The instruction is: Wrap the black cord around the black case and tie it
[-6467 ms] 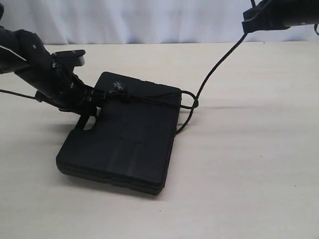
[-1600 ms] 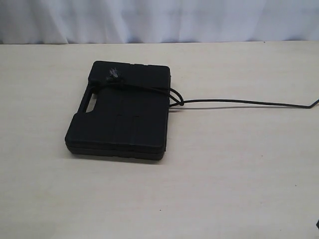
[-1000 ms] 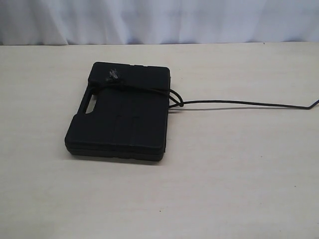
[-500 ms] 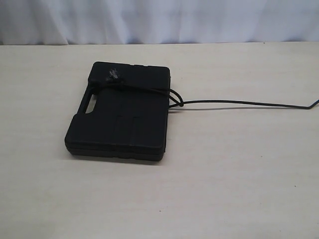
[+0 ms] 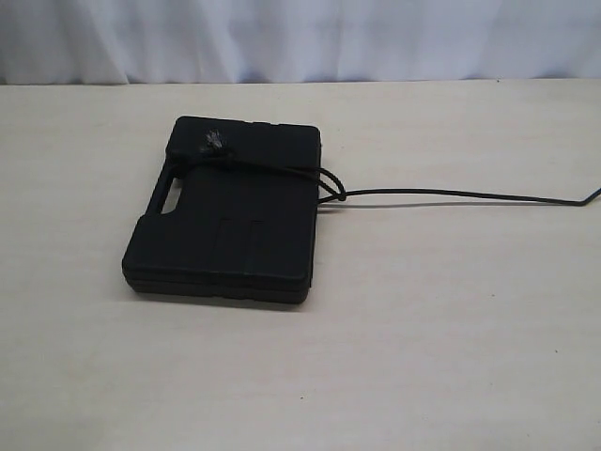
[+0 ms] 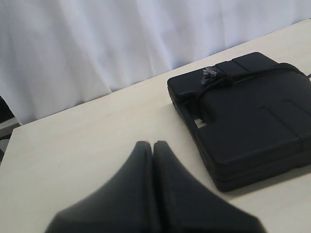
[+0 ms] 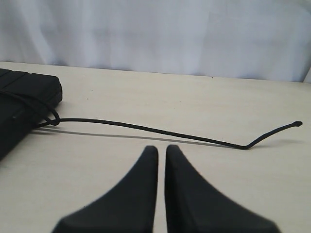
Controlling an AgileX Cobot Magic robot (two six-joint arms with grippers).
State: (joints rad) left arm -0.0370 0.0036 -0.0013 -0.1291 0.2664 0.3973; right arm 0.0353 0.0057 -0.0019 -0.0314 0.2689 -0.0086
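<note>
The black case (image 5: 230, 221) lies flat on the pale table, handle slot facing left. The black cord (image 5: 451, 195) crosses its far end, with a frayed grey tuft (image 5: 213, 141) on top and a knot at the case's right edge (image 5: 333, 191). From there the cord trails right across the table to the frame edge. In the right wrist view the cord (image 7: 146, 128) ends in a small knob (image 7: 297, 124). Neither arm shows in the exterior view. My left gripper (image 6: 153, 143) is shut and empty, short of the case (image 6: 248, 121). My right gripper (image 7: 162, 148) is shut and empty, short of the cord.
A white curtain (image 5: 300, 38) backs the far edge of the table (image 5: 423, 329). Nothing else lies on the tabletop around the case and cord.
Both arms have withdrawn out of the exterior view since the earliest frame, and the cord's free end was let go and now lies on the table. Nothing moves over the last second.
</note>
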